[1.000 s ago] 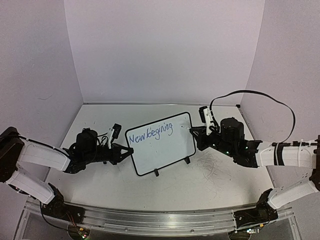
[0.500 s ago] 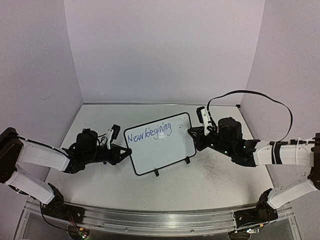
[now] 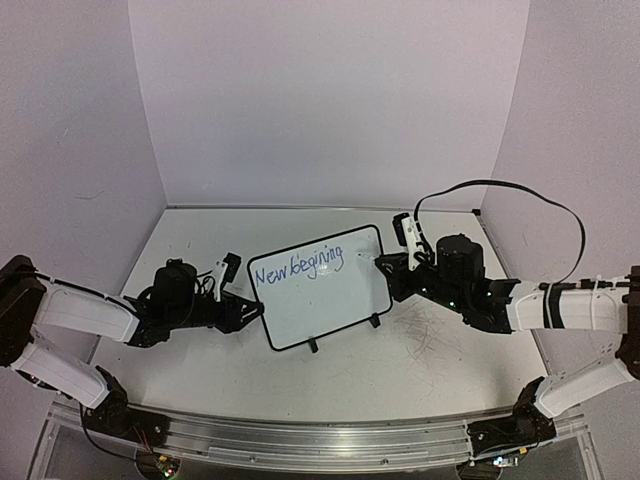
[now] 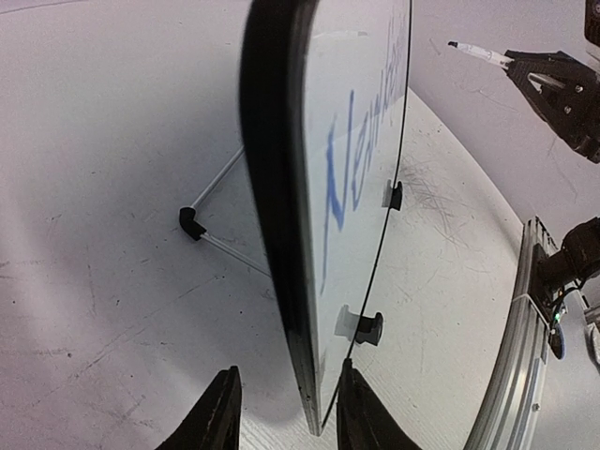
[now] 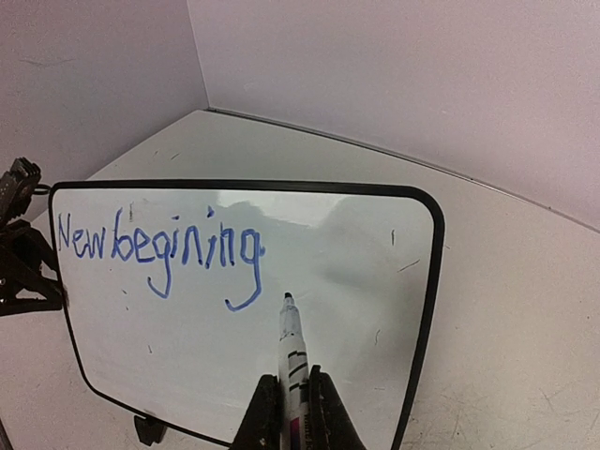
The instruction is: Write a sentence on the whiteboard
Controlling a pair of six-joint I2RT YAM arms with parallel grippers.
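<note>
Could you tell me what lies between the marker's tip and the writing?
Only bare whiteboard between the marker tip and the sentence, shown in the right wrist view.

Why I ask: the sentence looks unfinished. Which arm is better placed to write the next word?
Right. The right fingers grip the marker, tip pointing at the whiteboard after "begining". The left fingers only straddle the whiteboard's edge, penless.

White arm shells (image 3: 85, 312), black joints (image 3: 463, 260), looping cable (image 3: 500, 184)
</note>
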